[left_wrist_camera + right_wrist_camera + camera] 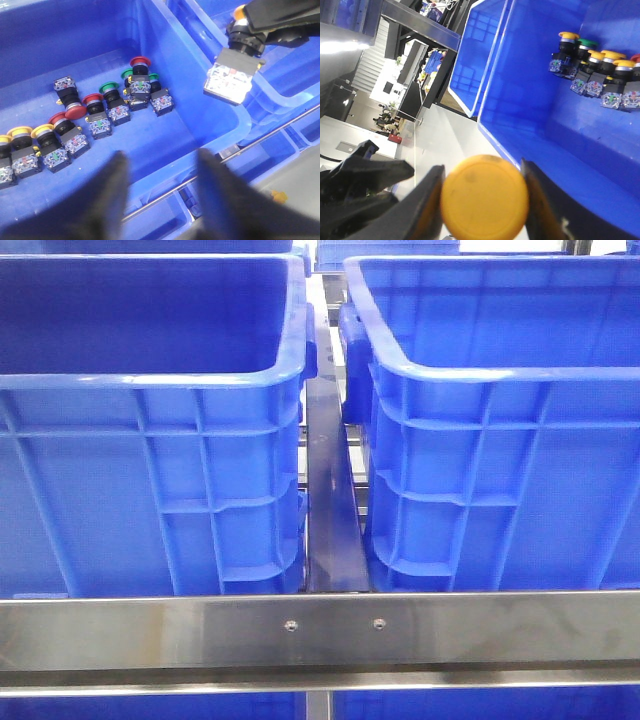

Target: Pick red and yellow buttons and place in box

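Right tool pinching a yellow button above the box rim; left tool spread and bare.

From the front, both crates hide their contents and neither arm shows. The right tool (482, 200) clamps a yellow button (484, 196), cap toward its own camera, long axis across the fingers; its body (229, 80) hangs over the box (200, 90) rim. The left tool (160, 190) gapes above more buttons (95, 117) lying on their sides.
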`<state>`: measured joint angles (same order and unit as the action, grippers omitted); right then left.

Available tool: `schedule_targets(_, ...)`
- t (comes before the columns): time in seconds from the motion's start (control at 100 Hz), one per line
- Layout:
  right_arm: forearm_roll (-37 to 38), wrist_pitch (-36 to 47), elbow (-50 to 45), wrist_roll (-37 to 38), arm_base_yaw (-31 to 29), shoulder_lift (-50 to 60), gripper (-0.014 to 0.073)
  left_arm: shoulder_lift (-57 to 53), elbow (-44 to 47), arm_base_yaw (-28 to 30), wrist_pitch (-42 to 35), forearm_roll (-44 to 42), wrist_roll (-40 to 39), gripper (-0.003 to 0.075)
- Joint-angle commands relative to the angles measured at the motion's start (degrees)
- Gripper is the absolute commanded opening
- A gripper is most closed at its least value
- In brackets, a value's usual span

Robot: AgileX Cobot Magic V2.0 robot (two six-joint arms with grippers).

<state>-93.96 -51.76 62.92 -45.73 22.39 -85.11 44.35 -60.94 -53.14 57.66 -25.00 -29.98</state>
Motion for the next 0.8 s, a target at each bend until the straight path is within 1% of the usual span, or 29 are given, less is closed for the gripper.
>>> schedule_targets(0.0,-4.3,-2.1,1.9,-1.0,-0.4,2.0,0.0006,0.3,-1.4,-0.3,-3.7,-1.2,-0.6,0.0022)
schedule_targets(0.02,-4.3,-1.9,1.9,-1.0,-0.4,2.0,0.0006,0.3,-1.4,-0.3,-3.7,-1.2,-0.6,-0.0013)
schedule_targets(0.03,-4.3,-1.7,1.9,-1.0,-0.4,2.0,0.0006,0.3,-1.4,-0.3,-3.7,-1.2,-0.6,-0.0018)
schedule_targets(0.17,-4.6,-0.9,1.9,-1.0,-2.0,2.1,0.0006,0.3,-1.4,-0.3,-3.7,-1.5,-0.6,-0.0019)
schedule_targets(0.31,-4.7,-1.4,1.9,-0.9,-7.1,3.2,0.0006,0.3,-1.4,-0.3,-3.4,-1.9,-0.6,-0.0019)
schedule_targets(0.59,-4.5,-6.7,0.6,0.5,-23.4,3.9,0.0006,0.3,-1.4,-0.3,-3.3,-1.9,-0.6,-0.0019)
schedule_targets(0.71,-4.4,-7.2,-1.4,0.6,-30.7,3.9,0.0006,0.3,-1.4,-0.3,-3.3,-2.1,-0.6,-0.0019)
schedule_targets(0.79,-4.4,-7.2,-2.6,0.6,-34.4,3.5,0.0006,0.3,-1.4,-0.3,-3.3,-2.1,-0.6,-0.0019)
